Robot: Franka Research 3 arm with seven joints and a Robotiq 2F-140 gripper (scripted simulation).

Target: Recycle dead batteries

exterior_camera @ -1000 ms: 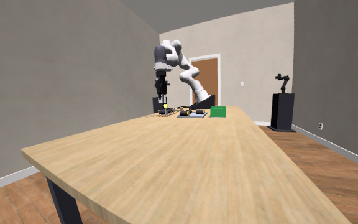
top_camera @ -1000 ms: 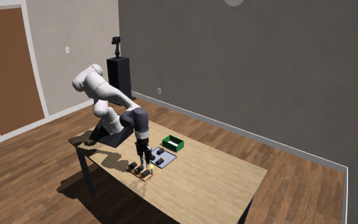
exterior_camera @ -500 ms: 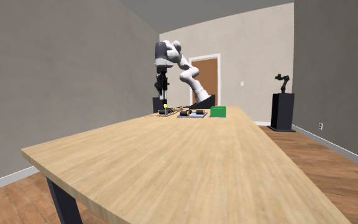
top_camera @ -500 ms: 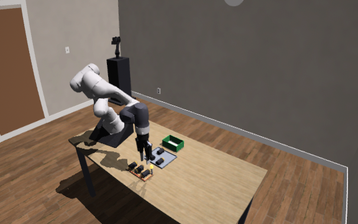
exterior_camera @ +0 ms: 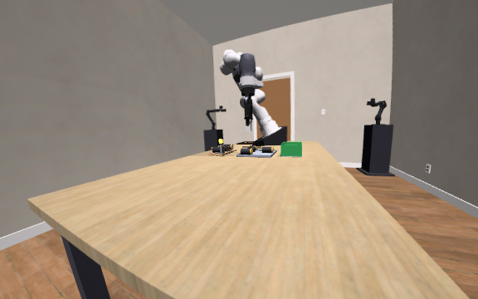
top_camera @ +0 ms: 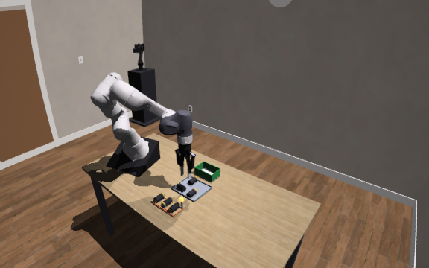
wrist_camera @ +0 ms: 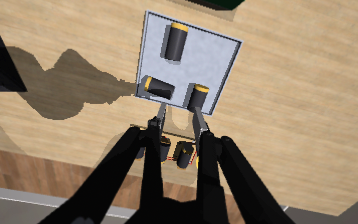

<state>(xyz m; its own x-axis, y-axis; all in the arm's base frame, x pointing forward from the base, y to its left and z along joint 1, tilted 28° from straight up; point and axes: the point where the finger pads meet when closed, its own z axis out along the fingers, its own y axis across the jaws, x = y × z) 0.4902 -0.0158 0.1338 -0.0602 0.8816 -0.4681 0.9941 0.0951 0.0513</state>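
While the fingers (top_camera: 182, 170) (exterior_camera: 248, 120) hang above the bench (top_camera: 252, 208) (exterior_camera: 243, 208) (wrist_camera: 280, 100): partly open, holding nothing
Grey tray (top_camera: 201, 187) (exterior_camera: 257, 154) (wrist_camera: 200, 60): three batteries (top_camera: 191, 193) (exterior_camera: 246, 151) (wrist_camera: 176, 42) are lying on it
Green box (top_camera: 213, 176) (exterior_camera: 291, 149) (wrist_camera: 215, 4): upright, beside the tray
Holder (top_camera: 177, 213): it carries three other batteries (top_camera: 167, 202) (exterior_camera: 217, 149) (wrist_camera: 184, 158)
Bulb (top_camera: 182, 199) (exterior_camera: 221, 141) (wrist_camera: 197, 161): yellow, at the holder's end

Robotics room, 1 arm (top_camera: 126, 93) (exterior_camera: 260, 109) on table (top_camera: 252, 219) (exterior_camera: 239, 216), pedestal (top_camera: 144, 97) (exterior_camera: 377, 149) (black), brown door (top_camera: 13, 85) (exterior_camera: 278, 108)
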